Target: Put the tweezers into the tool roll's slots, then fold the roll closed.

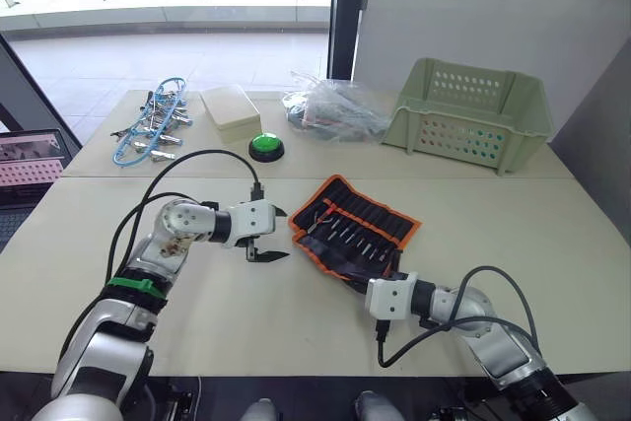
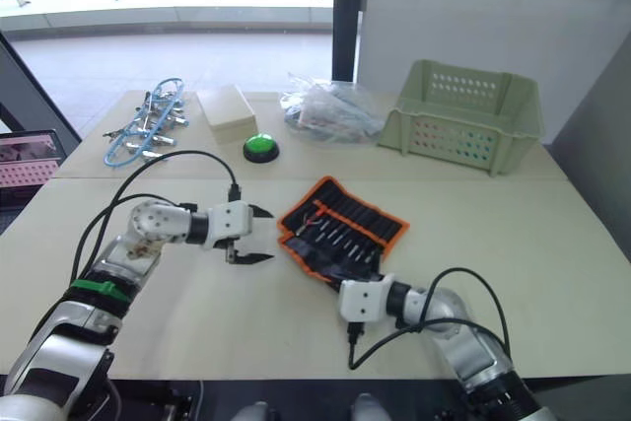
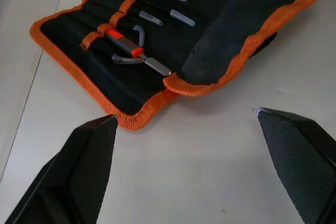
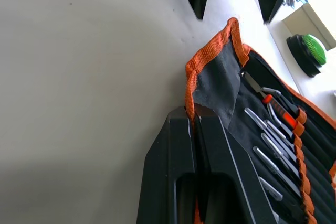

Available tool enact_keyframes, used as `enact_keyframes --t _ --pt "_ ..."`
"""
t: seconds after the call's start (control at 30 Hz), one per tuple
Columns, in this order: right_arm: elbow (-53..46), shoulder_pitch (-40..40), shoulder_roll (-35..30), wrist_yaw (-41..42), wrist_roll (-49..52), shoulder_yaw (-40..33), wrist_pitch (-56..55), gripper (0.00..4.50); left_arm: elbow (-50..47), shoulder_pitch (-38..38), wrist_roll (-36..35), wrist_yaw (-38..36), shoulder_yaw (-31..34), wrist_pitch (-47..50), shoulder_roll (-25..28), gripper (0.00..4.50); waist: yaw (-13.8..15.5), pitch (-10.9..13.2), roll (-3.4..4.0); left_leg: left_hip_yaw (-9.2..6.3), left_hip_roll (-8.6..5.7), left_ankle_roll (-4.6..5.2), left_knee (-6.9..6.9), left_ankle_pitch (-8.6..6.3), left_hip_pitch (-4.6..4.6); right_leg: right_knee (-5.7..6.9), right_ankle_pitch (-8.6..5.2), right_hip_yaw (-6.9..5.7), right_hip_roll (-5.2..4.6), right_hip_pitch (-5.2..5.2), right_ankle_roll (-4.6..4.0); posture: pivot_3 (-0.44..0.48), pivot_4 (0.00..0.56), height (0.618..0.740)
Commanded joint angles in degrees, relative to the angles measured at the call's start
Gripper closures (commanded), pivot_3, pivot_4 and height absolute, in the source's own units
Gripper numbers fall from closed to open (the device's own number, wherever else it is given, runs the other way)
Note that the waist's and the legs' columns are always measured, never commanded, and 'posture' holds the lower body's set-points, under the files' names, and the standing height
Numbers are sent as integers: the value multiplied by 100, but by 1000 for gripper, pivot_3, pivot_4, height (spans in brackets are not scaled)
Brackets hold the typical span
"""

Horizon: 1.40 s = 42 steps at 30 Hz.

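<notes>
Underneath everything is a pale beige table [image 1: 246, 332], matte and smooth, with a seam running across it behind the work area; beyond its far edge a tiled floor meets bright windows, and a white wall stands behind the far right corner. Lying open near the middle, the tool roll [image 1: 353, 231] is flat black fabric bound in woven orange edging, turned at an angle to the table's front edge. Its slots [image 1: 370, 214] form a row of narrow stitched pockets, and the tweezers [image 1: 345, 236] sit in them side by side, slim and dark with clear caps on their tips; one tool with a red grip lies among them. My left gripper [image 1: 271, 236] hovers just beside the roll's left corner, its two black fingers spread wide with bare table between them. My right gripper [image 4: 202, 129] has its fingers pressed together on the orange-edged flap at the roll's near corner, which is lifted and curled over. At the far side stand a green plastic basket [image 1: 471, 110] with a perforated wall, a crumpled clear bag [image 1: 330, 108], a green button [image 1: 266, 147], a cream box [image 1: 231, 110] and silver clips with blue cables [image 1: 153, 125]. Wide bare surface lies to the roll's right and along the front.
</notes>
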Motion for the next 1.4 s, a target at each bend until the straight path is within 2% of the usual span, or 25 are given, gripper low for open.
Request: enact_keyframes --t 0.03,0.23,0.33,0.53,0.7,0.8,0.93,1.2,1.3,1.4 --pt "-220 25 79 -157 60 -165 172 4476 588 -396 317 103 -175 -657 -238 0 -2 0 0 0 0 4 8 -2 -2 2 0 0 0 0 0 0 150 740" --pt "-310 188 35 -196 55 -240 305 4476 1302 -766 743 378 -394 -1151 -562 0 8 0 0 -1 -4 13 24 -8 -7 3 0 1 0 3 1 0 150 740" --pt "-322 229 33 -212 50 -276 427 4500 1503 -849 800 251 -438 -1314 -563 853 12 0 0 -2 -7 13 29 -8 -3 3 0 1 -3 14 2 0 150 740" --pt "-27 108 -33 -214 -11 -310 479 4500 1508 -808 643 -237 -379 -1373 -486 2843 2 0 0 -3 -7 14 29 -8 1 5 -1 0 -2 17 3 0 150 740" --pt "140 -7 -29 -229 -4 -321 509 4500 1036 -643 646 -226 -364 -1178 -474 4482 -2 0 0 -4 -7 15 29 -8 2 6 -1 0 -2 17 3 0 150 740" --pt "357 -138 19 -261 -79 -252 468 4500 291 -239 675 -145 -327 -719 -359 4482 -11 0 0 -4 -7 16 29 -8 1 6 -1 1 -2 17 3 0 150 740" --pt "787 -452 96 -270 -157 -157 372 4500 -1153 673 477 -140 -63 641 -42 4482 -53 -1 2 -5 -6 16 29 -9 7 10 -1 2 -1 17 3 0 150 740" --pt "1424 -1024 300 -155 -122 18 11 4500 -3499 2149 132 194 436 2616 436 4482 -142 -1 2 -4 0 17 28 -10 19 41 -2 3 1 15 2 0 150 740" --pt "1452 -1068 302 -70 -30 35 -69 4500 -3890 2381 50 345 524 2976 498 4482 -139 -1 2 -4 0 18 28 -10 20 42 -2 4 0 15 2 0 150 740" --pt "918 -718 80 503 496 37 -84 4500 -4045 2703 137 636 691 3138 677 4482 -134 -1 2 -4 0 18 28 -10 19 41 -2 4 0 15 1 0 150 740"
